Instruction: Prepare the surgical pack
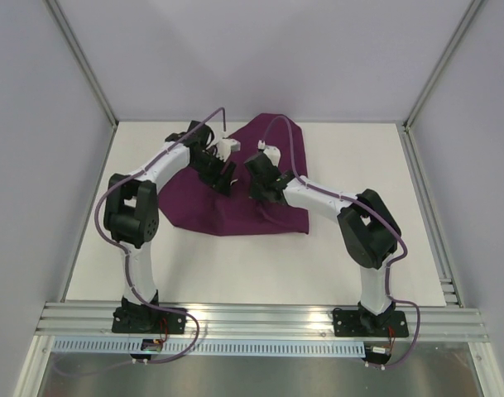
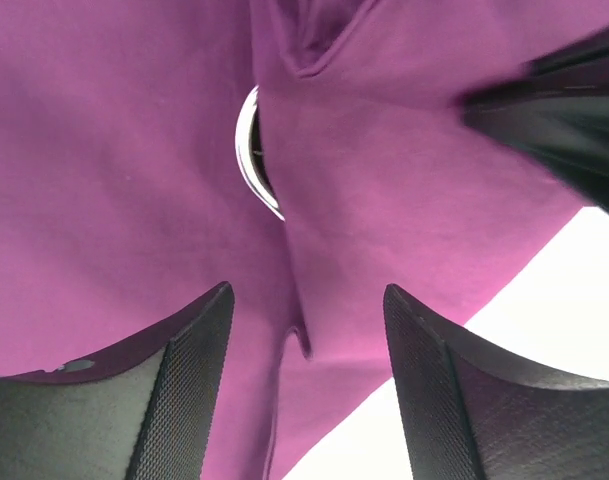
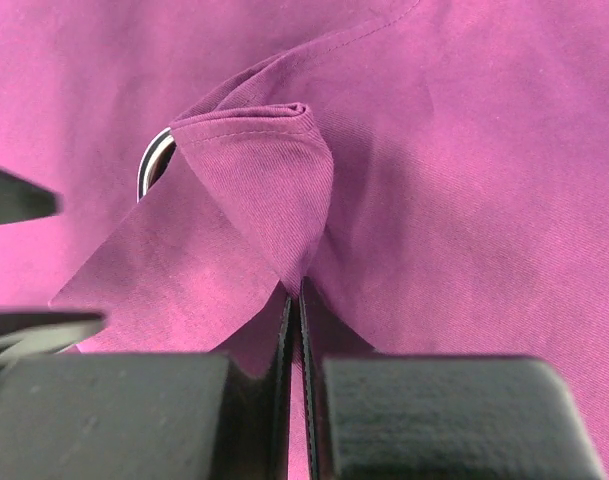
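Note:
The dark purple cloth [image 1: 235, 194] lies folded over the middle of the white table, covering its contents. A shiny steel rim [image 2: 246, 150] peeks from a gap between folds; it also shows in the right wrist view [image 3: 154, 160]. My left gripper [image 2: 306, 330] is open, hovering just above a cloth crease near the cloth's edge. My right gripper [image 3: 296, 305] is shut on a fold of the purple cloth [image 3: 264, 190], pulling it up into a peak. Gauze and clamps are hidden.
The white table [image 1: 334, 248] shows around the cloth, with grey enclosure walls on three sides and an aluminium rail [image 1: 260, 318] at the near edge. Both arms meet over the cloth's centre, close together.

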You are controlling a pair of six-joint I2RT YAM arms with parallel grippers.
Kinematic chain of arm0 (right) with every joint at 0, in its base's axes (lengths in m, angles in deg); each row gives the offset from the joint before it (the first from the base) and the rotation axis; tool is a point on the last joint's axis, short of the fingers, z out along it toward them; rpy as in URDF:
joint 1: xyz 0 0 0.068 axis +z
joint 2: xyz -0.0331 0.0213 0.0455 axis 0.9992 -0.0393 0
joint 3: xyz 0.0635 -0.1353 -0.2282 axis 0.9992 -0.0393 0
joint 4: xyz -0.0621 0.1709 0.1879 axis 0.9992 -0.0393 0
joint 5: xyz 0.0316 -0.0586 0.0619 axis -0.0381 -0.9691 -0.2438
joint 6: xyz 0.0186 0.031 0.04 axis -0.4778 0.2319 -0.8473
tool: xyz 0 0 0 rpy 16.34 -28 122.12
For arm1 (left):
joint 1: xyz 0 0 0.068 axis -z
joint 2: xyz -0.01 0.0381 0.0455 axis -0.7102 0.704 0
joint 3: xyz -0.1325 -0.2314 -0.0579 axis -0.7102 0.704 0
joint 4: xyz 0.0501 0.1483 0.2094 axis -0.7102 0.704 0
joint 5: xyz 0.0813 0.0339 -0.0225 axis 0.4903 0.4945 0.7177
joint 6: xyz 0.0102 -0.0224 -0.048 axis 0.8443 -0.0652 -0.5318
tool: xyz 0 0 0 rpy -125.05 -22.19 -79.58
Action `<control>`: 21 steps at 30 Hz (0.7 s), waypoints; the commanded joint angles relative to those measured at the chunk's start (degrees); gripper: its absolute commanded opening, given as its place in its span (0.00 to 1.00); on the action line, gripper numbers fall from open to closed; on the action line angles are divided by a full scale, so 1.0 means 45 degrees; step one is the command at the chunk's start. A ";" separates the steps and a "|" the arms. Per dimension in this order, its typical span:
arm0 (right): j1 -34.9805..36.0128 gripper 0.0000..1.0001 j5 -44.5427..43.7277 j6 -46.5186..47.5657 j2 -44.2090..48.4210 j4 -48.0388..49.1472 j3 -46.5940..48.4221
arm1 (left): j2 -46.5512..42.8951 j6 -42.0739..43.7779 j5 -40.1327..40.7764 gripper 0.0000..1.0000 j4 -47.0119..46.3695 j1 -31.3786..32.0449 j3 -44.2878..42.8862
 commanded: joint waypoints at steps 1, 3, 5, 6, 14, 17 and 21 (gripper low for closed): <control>0.0003 0.01 -0.0041 -0.0120 0.0574 0.0686 0.0016 | 0.0677 0.0526 0.0733 0.70 0.0087 -0.0091 -0.0228; 0.0003 0.01 -0.0021 -0.0120 0.0554 0.0686 -0.0003 | 0.1048 0.0545 0.0812 0.65 0.0204 -0.0091 -0.0677; -0.0016 0.01 -0.0040 -0.0140 0.0554 0.0686 -0.0003 | 0.1302 0.0526 0.0599 0.54 0.0477 -0.0071 -0.0970; 0.0003 0.01 -0.0021 -0.0121 0.0554 0.0686 -0.0003 | 0.1323 0.0506 0.0173 0.50 0.0613 -0.0071 -0.1010; 0.0003 0.01 -0.0119 -0.0003 0.0573 0.0706 0.0113 | 0.1206 0.0682 -0.0769 0.00 0.0790 -0.0071 -0.1088; 0.0003 0.01 -0.0158 0.0055 0.0632 0.0705 0.0192 | 0.1401 0.0643 -0.0983 0.00 0.0926 -0.0071 -0.1498; -0.0016 0.01 -0.0255 0.0172 0.0808 0.0686 0.0153 | 0.1382 0.0448 -0.0927 0.00 0.1103 -0.0091 -0.1792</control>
